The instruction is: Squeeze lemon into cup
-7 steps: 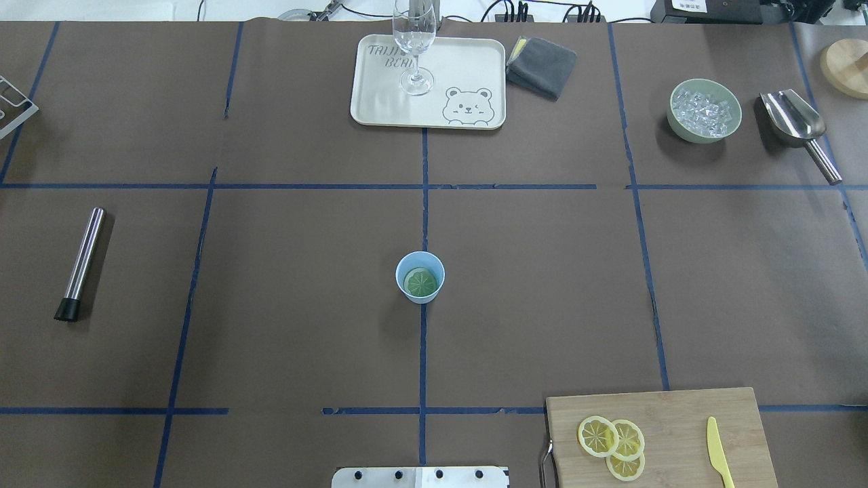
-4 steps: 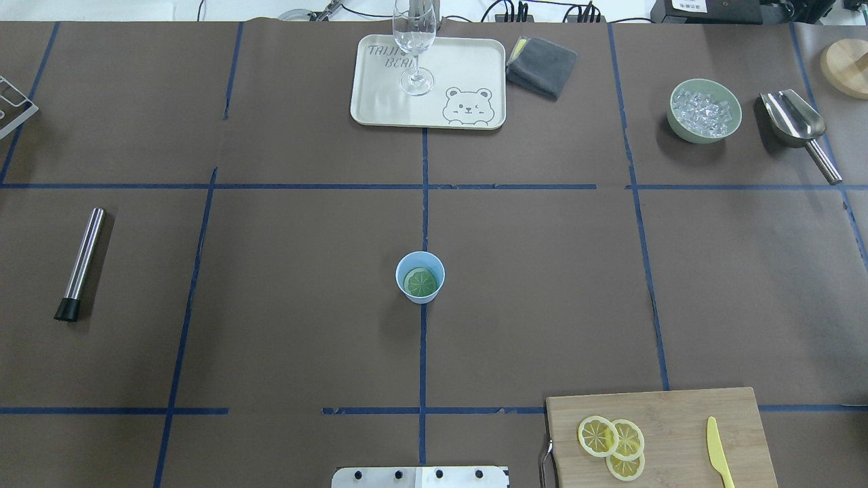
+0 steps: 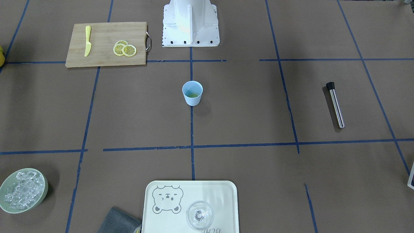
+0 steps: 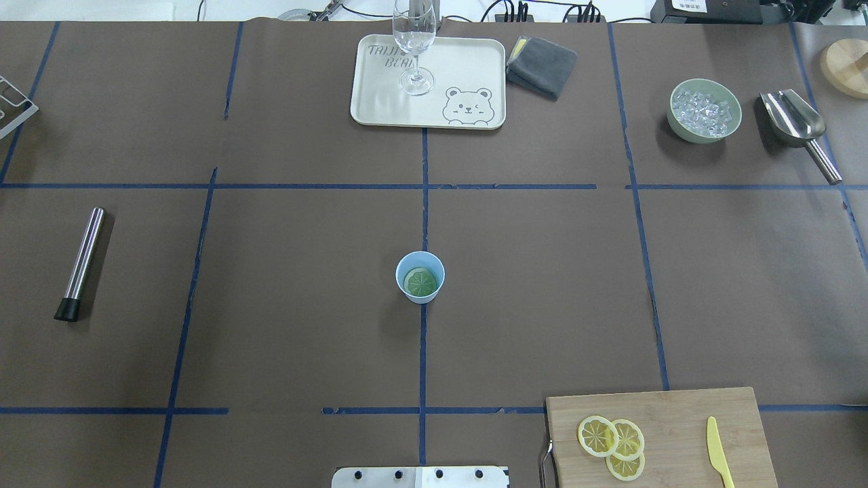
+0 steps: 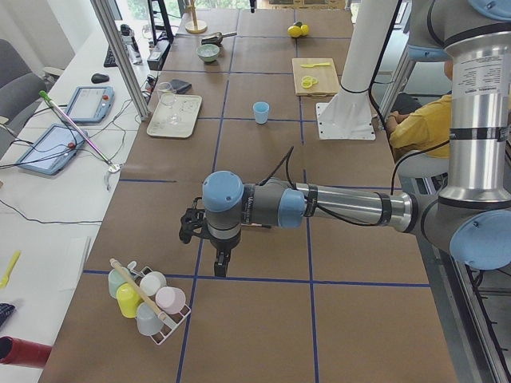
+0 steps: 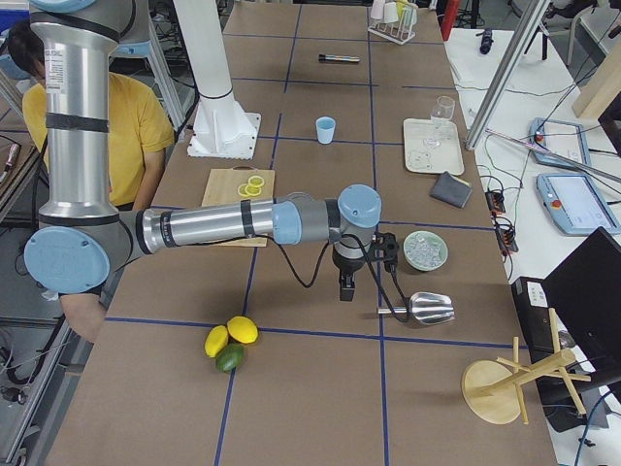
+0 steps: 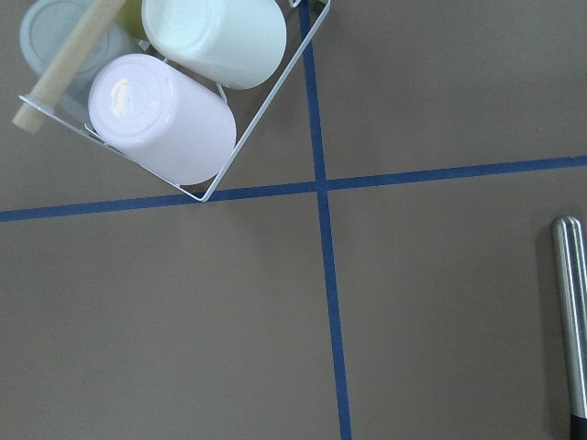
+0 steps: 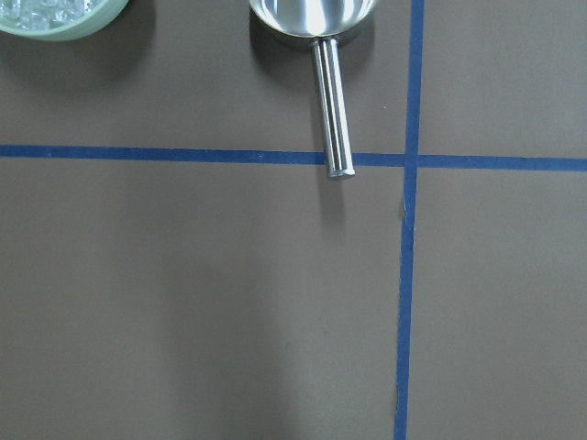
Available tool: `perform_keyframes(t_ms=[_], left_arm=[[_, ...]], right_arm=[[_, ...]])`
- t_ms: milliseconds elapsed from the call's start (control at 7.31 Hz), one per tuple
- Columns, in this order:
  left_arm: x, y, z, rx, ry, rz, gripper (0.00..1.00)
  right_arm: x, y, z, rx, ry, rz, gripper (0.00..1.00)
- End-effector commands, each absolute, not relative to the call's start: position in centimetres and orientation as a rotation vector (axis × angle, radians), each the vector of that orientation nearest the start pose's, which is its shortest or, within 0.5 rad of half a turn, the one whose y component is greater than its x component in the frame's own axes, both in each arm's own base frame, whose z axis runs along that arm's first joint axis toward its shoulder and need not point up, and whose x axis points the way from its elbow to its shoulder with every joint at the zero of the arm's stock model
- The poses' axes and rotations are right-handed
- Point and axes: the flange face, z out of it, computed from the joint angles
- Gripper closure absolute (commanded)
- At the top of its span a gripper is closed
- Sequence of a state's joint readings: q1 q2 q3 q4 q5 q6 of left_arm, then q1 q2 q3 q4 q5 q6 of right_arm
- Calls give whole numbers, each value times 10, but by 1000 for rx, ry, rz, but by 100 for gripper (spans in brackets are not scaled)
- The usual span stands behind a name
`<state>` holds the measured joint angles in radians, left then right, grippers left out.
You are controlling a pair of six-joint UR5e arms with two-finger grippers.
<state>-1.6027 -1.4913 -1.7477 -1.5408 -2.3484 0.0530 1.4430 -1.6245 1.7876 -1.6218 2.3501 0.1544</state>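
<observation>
The light-blue cup (image 4: pixel 420 276) stands upright at the table's centre on the blue tape line, also in the front view (image 3: pixel 192 93). A greenish round slice (image 4: pixel 420 282) lies inside it. Three yellow lemon slices (image 4: pixel 612 440) overlap on the wooden cutting board (image 4: pixel 678 413) at the near right. My left gripper (image 5: pixel 220 267) hangs over the table's far left end beside a cup rack, far from the cup. My right gripper (image 6: pixel 346 291) hovers at the right end by the scoop. From these side views I cannot tell whether either is open or shut.
A yellow knife (image 4: pixel 717 451) lies on the board. A cream tray (image 4: pixel 468 74) carries a wine glass (image 4: pixel 414 41). Nearby are a grey cloth (image 4: pixel 542 66), an ice bowl (image 4: pixel 704 110), a steel scoop (image 4: pixel 797 129) and a steel muddler (image 4: pixel 81 263). The wire cup rack (image 5: pixel 148 299) and whole citrus (image 6: pixel 230 342) sit at the table's ends.
</observation>
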Motion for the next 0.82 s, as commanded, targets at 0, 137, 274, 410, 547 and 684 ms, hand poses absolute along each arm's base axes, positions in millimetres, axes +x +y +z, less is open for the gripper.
perform_keyframes(t_ms=[0, 137, 274, 410, 547, 684], left_arm=[[-78, -446, 623, 32, 774, 25, 0], [-77, -444, 627, -8, 773, 12, 0], [-77, -442, 629, -19, 773, 6, 0], [-76, -442, 628, -29, 772, 5, 0], [-76, -443, 626, -25, 772, 10, 0], [-76, -443, 624, -20, 771, 13, 0]], right_arm=[[3, -475, 585, -11, -785, -14, 0], [2, -475, 585, -12, -785, -16, 0], [3, -475, 585, -12, -785, -14, 0], [2, -475, 586, -14, -784, -15, 0], [2, -474, 585, -12, -785, -16, 0], [2, -474, 586, -12, -785, -16, 0]])
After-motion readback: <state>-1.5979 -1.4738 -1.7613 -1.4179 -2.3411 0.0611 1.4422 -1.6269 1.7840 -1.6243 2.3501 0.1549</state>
